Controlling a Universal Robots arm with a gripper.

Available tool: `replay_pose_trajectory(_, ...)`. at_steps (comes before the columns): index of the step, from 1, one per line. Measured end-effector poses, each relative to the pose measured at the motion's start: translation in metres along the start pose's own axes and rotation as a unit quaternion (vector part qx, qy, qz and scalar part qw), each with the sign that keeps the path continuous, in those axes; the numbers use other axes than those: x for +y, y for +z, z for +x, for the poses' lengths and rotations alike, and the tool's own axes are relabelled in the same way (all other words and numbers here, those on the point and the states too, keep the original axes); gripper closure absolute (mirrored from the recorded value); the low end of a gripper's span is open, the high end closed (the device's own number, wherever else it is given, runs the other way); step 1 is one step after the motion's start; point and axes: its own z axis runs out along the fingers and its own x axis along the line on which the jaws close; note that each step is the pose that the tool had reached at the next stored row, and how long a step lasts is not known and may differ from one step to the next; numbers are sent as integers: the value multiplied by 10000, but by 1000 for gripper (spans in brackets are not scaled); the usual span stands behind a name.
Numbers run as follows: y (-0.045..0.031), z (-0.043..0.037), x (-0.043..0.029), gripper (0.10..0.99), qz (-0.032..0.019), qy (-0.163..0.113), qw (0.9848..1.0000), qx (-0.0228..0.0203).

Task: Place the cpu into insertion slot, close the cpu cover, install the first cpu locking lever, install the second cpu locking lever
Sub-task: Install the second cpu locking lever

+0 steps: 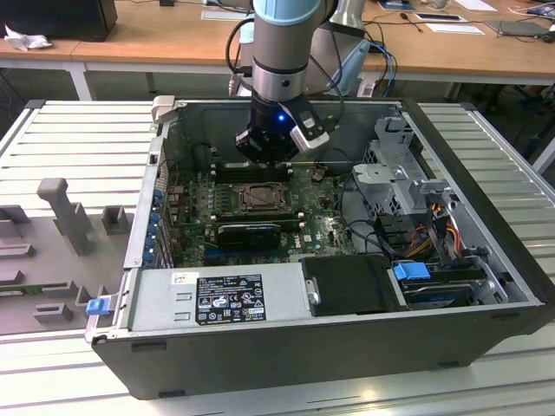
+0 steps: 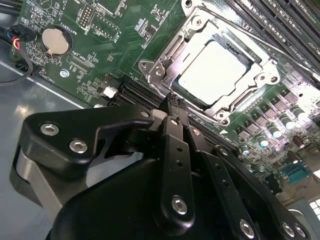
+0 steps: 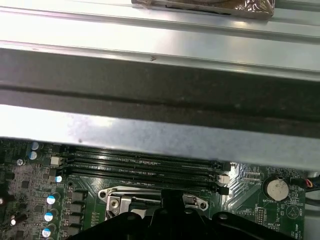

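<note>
Our gripper (image 2: 172, 102) had its fingers pinched together, holding nothing, just over the slot (image 2: 215, 67). We saw the cpu (image 2: 212, 70) already sitting in it with the cover (image 2: 165, 55) down. We judged the levers were left.

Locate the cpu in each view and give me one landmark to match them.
Exterior view: cpu mid-motherboard inside the open case, just below the gripper.
Second wrist view: cpu, pale square seated in the slot, just beyond the fingertips.
First wrist view: cannot make out the cpu; the socket's metal frame shows, largely behind the gripper.
Shared landmark: memory slots.
</note>
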Motion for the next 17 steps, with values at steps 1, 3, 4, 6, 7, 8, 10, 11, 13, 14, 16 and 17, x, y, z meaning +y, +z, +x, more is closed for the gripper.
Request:
replay_pose_trajectory(1, 0, 0, 0, 980, 0, 1, 10000, 0)
replay_pose_trajectory(3, 0, 0, -5, 980, 1, 0, 10000, 0)
replay_pose_trajectory(4, -1, 1, -15, 980, 2, -1, 10000, 1)
replay_pose_trajectory(6, 0, 3, -32, 980, 1, 0, 10000, 1)
replay_pose_trajectory(7, 0, 3, -36, 980, 1, 0, 10000, 1)
replay_pose_trajectory(8, 0, 3, -40, 980, 1, 0, 10000, 1)
replay_pose_trajectory(10, -1, 4, -48, 980, 1, 0, 10000, 1)
replay_pose_trajectory(11, -1, 4, -52, 980, 1, 0, 10000, 1)
replay_pose_trajectory(13, -2, 5, -59, 980, 1, 0, 10000, 1)
replay_pose_trajectory(14, -2, 6, -63, 980, 1, 0, 10000, 1)
replay_pose_trajectory(16, -3, 6, -70, 980, 1, 0, 10000, 1)
replay_pose_trajectory(17, -3, 7, -73, 980, 1, 0, 10000, 1)
